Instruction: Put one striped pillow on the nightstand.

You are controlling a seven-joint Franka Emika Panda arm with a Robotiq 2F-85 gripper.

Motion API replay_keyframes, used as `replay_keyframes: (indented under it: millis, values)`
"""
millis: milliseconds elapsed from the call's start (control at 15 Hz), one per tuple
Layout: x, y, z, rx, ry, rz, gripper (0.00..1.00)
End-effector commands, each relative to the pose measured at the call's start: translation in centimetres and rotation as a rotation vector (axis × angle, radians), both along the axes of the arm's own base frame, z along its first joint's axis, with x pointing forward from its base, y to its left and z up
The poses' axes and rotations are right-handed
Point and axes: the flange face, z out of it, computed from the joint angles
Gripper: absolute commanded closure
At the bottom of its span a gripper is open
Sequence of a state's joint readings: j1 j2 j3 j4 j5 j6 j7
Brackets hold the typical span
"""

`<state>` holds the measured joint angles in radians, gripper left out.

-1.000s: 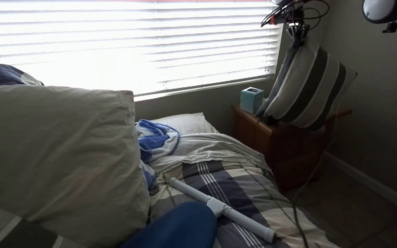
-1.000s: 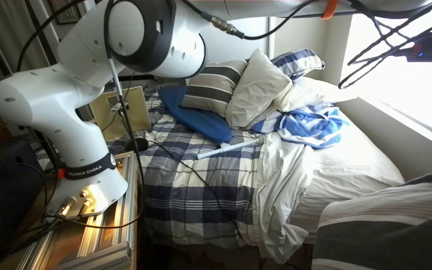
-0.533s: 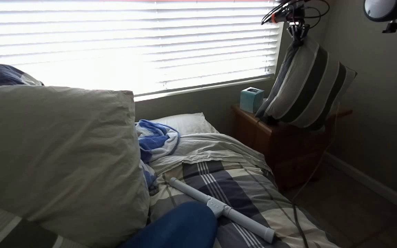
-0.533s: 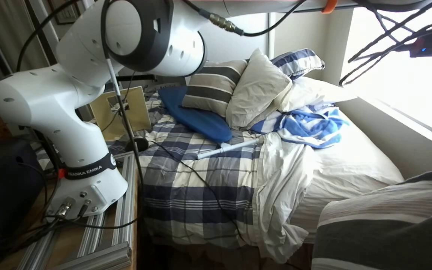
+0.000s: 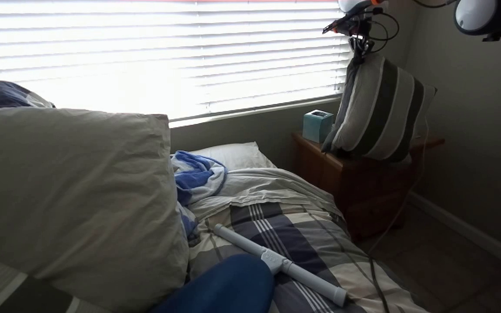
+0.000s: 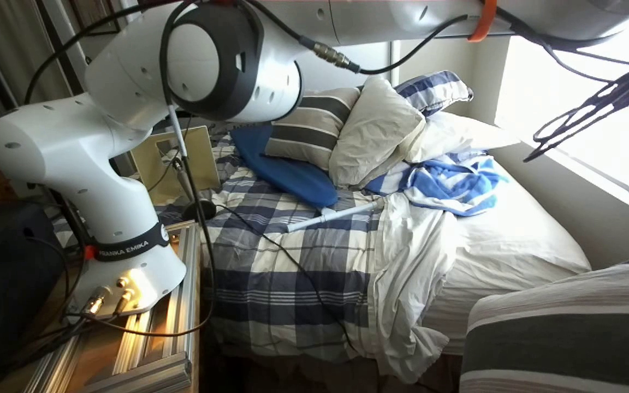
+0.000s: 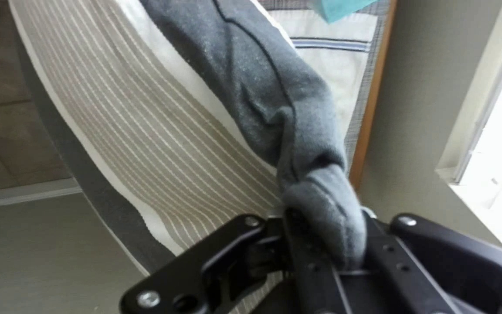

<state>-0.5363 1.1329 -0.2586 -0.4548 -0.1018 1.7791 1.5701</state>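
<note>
Grey and cream, the striped pillow [image 5: 383,111] hangs by a corner, clenched in the gripper [image 7: 329,216], over the near edge of the nightstand [image 5: 363,187] (contact unclear); placing seems underway, calling for lowering, then release.

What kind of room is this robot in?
Most likely a bedroom: there's a bed, a big cream pillow on it, and a wooden nightstand near it.

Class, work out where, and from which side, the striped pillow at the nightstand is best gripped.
Probably the grey cloth at its top, from above: there it bunches narrow enough for the gripper holding it, while the striped pillow broadens below.
</note>
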Motion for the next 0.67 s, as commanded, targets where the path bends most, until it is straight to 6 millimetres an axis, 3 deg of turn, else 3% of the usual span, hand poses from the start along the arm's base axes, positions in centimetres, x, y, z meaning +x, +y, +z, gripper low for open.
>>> replay_keyframes:
  millis: [0, 467, 533, 600]
  values:
    - [1.4, -0.3, 0.9, -0.009, -0.187, 0.014, 0.97]
    - [1.9, -2.4, -0.4, -0.031, -0.405, 0.008, 0.97]
    - [1.9, -2.7, -0.4, -0.028, -0.432, -0.002, 0.64]
    - [1.9, -2.9, -0.4, -0.028, -0.46, -0.008, 0.63]
